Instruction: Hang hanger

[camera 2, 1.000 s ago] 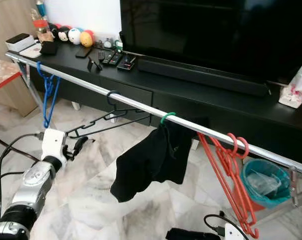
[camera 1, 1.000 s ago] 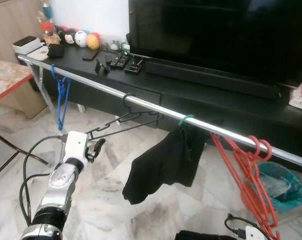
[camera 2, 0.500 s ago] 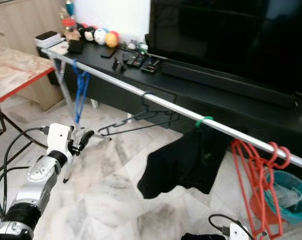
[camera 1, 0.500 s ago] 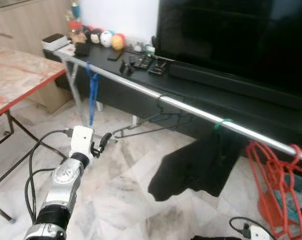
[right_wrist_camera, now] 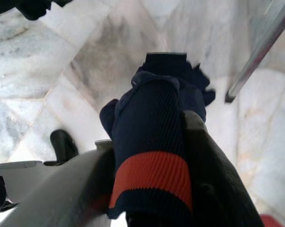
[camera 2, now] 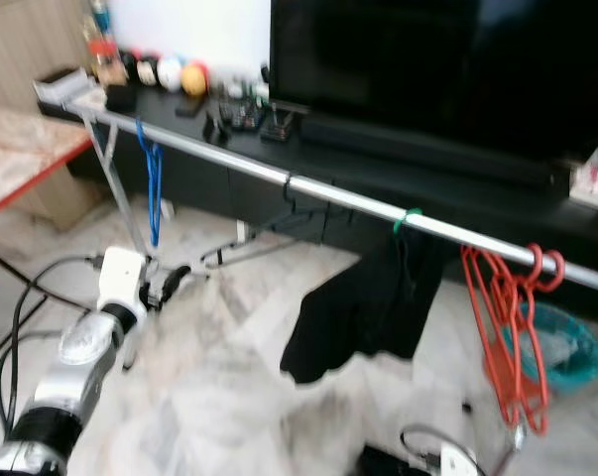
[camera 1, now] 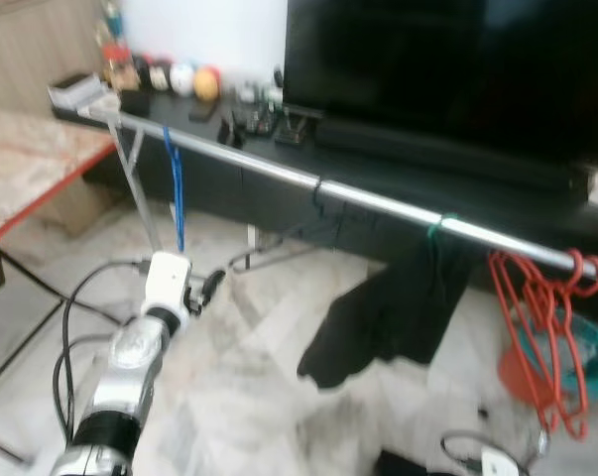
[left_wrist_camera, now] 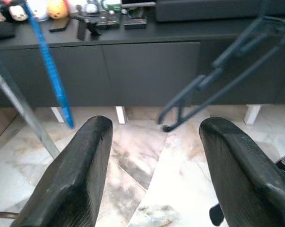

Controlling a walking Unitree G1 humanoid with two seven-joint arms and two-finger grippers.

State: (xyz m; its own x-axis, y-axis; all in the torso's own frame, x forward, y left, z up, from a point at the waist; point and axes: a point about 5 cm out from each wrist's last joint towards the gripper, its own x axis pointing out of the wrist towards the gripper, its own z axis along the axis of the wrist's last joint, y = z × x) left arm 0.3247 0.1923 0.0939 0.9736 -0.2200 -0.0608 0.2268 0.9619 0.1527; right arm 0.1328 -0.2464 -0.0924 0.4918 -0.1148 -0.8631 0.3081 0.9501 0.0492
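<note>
Your left gripper (left_wrist_camera: 154, 165) is raised in front of the rail (camera 1: 378, 203), below it and apart from it, with its two black fingers (left_wrist_camera: 78, 170) spread wide and nothing between them. In the head views the same gripper (camera 1: 211, 286) sits at the end of the silver left arm (camera 1: 130, 367), just short of the black hanger's lower tip.

The black hanger (camera 1: 308, 223) is hooked over the rail at roughly mid-span, between the blue hanger (camera 1: 177, 193) near the rail's left end and the green hanger (camera 1: 435, 226). Its body is swung out at a tilt toward your left gripper. In the left wrist view the black hanger (left_wrist_camera: 218, 66) appears blurred, its end above the gap between the fingers and clear of both.

The green hanger carries a black garment (camera 1: 388, 307) that drapes toward the marble floor (camera 1: 259, 397). A bunch of red hangers (camera 1: 541, 327) hangs near the rail's right end.

Your right gripper (right_wrist_camera: 151, 156) is closed on a dark blue sock (right_wrist_camera: 151, 137) with an orange-red band, held low over the floor.

Behind the rail stand a black TV cabinet (camera 1: 497, 213) and a television (camera 1: 447, 69).
</note>
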